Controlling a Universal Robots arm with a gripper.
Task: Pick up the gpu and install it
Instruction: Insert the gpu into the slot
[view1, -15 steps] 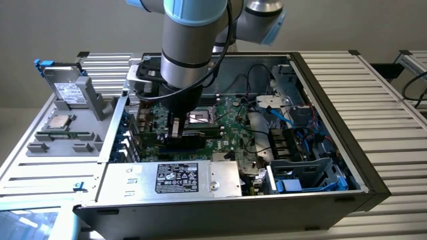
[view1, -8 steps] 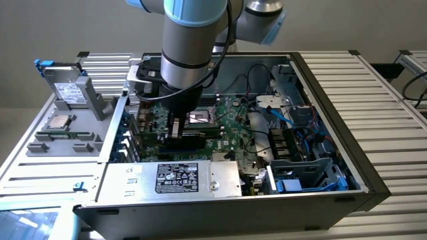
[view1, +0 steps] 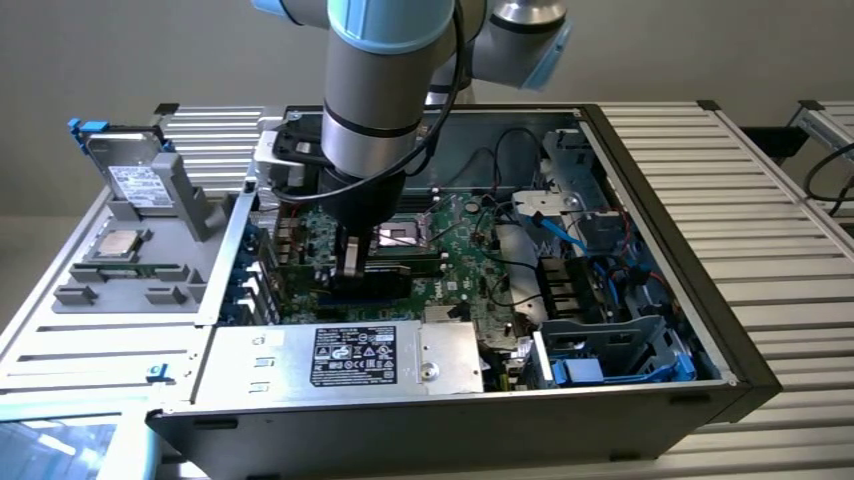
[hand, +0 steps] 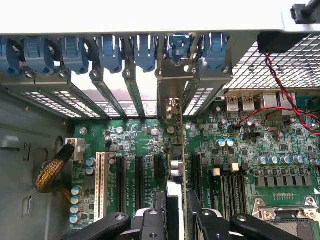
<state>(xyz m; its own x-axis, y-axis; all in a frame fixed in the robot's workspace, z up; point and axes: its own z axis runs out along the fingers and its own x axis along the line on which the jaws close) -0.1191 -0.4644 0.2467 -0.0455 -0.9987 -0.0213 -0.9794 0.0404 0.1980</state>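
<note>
The gpu (hand: 176, 161) stands on edge inside the open computer case (view1: 667, 180), seen edge-on in the wrist view, its green board over a black expansion slot on the motherboard (hand: 220, 165). Its metal end bracket (hand: 171, 82) sits at the rear slot opening under a blue latch (hand: 179, 47). My gripper (hand: 177, 220) is shut on the gpu, one finger (hand: 159, 220) on each flat side. In the exterior view the gripper (view1: 355, 262) reaches down into the case, and the gpu's black shroud (view1: 368, 288) shows just below it. I cannot tell whether the card is fully seated.
On the grey tray left of the case are a hard drive (view1: 134, 180), a processor chip (view1: 120, 243) and a RAM stick (view1: 127, 270). A power supply (view1: 367, 355) fills the case's front. Red and black wires (hand: 280, 90) and a yellow braided cable (hand: 50, 170) flank the slots.
</note>
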